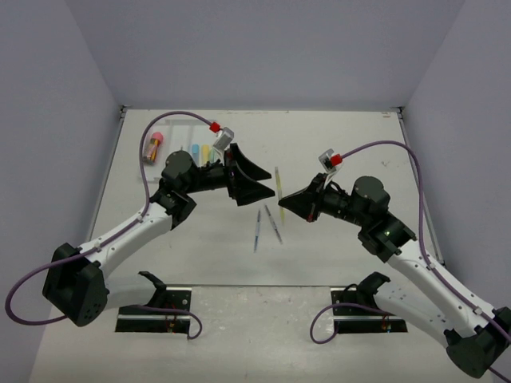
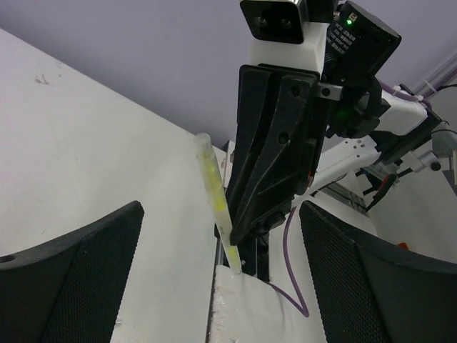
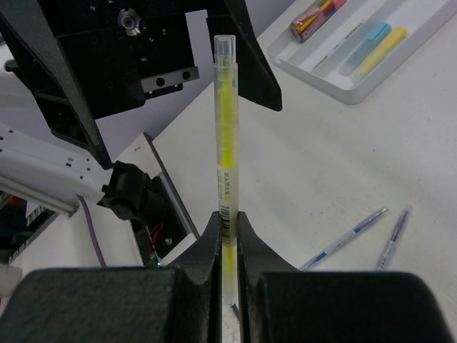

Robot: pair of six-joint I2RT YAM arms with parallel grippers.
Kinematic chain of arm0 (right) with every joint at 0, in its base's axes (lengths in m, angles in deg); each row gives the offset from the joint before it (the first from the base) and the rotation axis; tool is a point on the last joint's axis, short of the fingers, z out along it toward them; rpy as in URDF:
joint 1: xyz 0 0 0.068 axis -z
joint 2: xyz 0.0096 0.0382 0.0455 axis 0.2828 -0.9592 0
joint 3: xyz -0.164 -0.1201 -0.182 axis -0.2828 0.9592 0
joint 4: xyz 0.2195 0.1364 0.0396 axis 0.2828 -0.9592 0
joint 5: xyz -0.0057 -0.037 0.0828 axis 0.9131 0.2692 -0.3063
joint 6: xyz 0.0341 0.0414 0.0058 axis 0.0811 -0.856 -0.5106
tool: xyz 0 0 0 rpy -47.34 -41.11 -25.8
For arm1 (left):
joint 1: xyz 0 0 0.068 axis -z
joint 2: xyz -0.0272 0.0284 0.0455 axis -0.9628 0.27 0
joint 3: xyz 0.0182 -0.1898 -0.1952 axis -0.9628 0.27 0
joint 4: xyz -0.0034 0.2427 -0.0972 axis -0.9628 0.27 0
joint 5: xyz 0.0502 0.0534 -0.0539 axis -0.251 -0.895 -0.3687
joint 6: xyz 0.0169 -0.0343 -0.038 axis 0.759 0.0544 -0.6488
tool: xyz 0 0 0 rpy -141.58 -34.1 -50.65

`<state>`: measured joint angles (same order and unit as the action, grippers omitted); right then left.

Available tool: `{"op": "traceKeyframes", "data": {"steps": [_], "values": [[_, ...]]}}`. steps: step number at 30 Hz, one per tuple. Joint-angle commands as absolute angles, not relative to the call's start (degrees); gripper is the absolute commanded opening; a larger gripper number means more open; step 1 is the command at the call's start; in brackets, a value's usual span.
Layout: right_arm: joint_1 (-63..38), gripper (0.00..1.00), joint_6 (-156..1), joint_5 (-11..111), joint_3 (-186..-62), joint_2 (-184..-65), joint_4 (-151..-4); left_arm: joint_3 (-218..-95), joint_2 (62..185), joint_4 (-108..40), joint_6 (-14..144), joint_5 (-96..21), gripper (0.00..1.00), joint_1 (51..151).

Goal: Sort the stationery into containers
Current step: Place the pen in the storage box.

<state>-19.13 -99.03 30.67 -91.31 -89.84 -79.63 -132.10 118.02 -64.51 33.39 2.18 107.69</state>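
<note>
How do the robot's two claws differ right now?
The left gripper stands wide open and holds nothing; the right gripper is shut on a yellow pen. The left gripper's fingers are clear of that pen, while the right gripper's fingers pinch it nearer its middle. Both are black, two-fingered, and point toward each other over the table.

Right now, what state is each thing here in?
Right gripper: shut on the yellow pen.
Yellow pen: held nearer its middle, off the table.
Left gripper: open, empty.
Pink-capped tube: lying in the tray.
Blue highlighter: in the tray.
Yellow highlighter: in the tray.
Two thin pens: loose on the table.
</note>
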Motion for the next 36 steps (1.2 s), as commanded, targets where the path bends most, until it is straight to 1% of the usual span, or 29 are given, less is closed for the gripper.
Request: {"op": "traceKeyframes", "data": {"steps": [1, 4, 5, 7, 11, 12, 13, 14, 15, 16, 17, 18, 19, 20, 22, 26, 28, 31, 33, 36], "values": [[-18.91, 0.00, -100.62, 22.76, -91.91, -90.69, -74.00, -133.83, 120.17, -69.92, 30.81, 3.48, 0.88, 108.61], [-18.91, 0.00, -100.08, 22.05, -93.27, -92.05, -74.73, -134.14, 121.29, -70.56, 29.88, 3.85, 0.78, 109.12], [-18.91, 0.00, -99.84, 21.43, -93.99, -92.72, -75.14, -134.34, 121.65, -70.83, 29.67, 3.92, 0.73, 109.29], [-18.91, 0.00, -99.88, 19.67, -94.81, -94.09, -75.44, -134.98, 122.26, -71.25, 29.25, 4.10, 0.58, 109.59], [-18.91, 0.00, -99.31, 20.20, -96.03, -96.65, -76.39, -136.83, 123.20, -70.44, 28.16, 4.43, 0.05, 109.77], [-18.91, 0.03, -99.28, 20.89, -96.23, -97.05, -76.55, -137.44, 123.25, -69.29, 28.65, 4.45, 0.00, 109.81], [-18.91, 0.20, -99.39, 22.24, -96.33, -97.36, -76.61, -138.71, 123.22, -64.85, 30.06, 4.00, 0.00, 109.72], [-18.91, 0.45, -99.54, 23.94, -96.37, -97.65, -76.71, -140.31, 123.18, -58.63, 31.81, 3.30, 0.00, 109.53], [-18.91, 0.76, -99.52, 27.93, -96.57, -97.80, -77.66, -143.15, 123.31, -53.39, 35.48, 0.14, 0.00, 109.02], [-18.88, 0.99, -99.48, 32.53, -96.73, -97.91, -78.93, -146.44, 123.57, -47.17, 39.51, -3.95, 0.00, 108.62], [-18.75, 0.99, -99.38, 38.38, -97.03, -98.10, -80.94, -151.06, 124.46, -35.95, 44.06, -11.38, 0.00, 107.85], [-18.53, 0.99, -99.13, 46.13, -97.83, -98.56, -84.32, -157.36, 126.27, -20.35, 49.77, -25.43, 0.00, 105.69], [-18.35, 0.99, -99.16, 50.37, -98.08, -99.34, -87.86, -161.01, 128.00, -8.23, 52.62, -41.90, 0.00, 104.39], [-18.11, 0.99, -99.42, 54.04, -98.32, -99.88, -89.60, -164.99, 130.00, -3.02, 53.15, -49.39, 0.00, 102.30], [-17.94, 0.99, -99.91, 57.17, -98.30, -100.91, -92.00, -174.41, 136.57, 4.17, 55.29, -56.49, 0.00, 94.44], [-17.94, 0.99, -99.82, 53.29, -95.25, -100.45, -91.40, -185.61, 149.16, 7.97, 60.31, -63.95, 0.00, 84.43], [-17.92, 0.99, -99.07, 51.93, -93.74, -99.38, -90.49, -191.08, 156.85, 9.34, 62.75, -63.72, 0.00, 82.18], [-17.85, 0.99, -96.64, 49.18, -92.16, -99.67, -89.87, -196.55, 164.31, 10.50, 64.80, -65.78, 0.00, 79.64], [-17.85, 0.99, -95.97, 48.15, -91.55, -101.33, -90.00, -199.01, 168.09, 10.45, 65.36, -65.35, 0.00, 78.38], [-17.85, 0.99, -96.00, 46.36, -91.14, -103.75, -89.88, -197.59, 169.21, 7.78, 66.03, -65.10, 0.00, 78.38]]}}
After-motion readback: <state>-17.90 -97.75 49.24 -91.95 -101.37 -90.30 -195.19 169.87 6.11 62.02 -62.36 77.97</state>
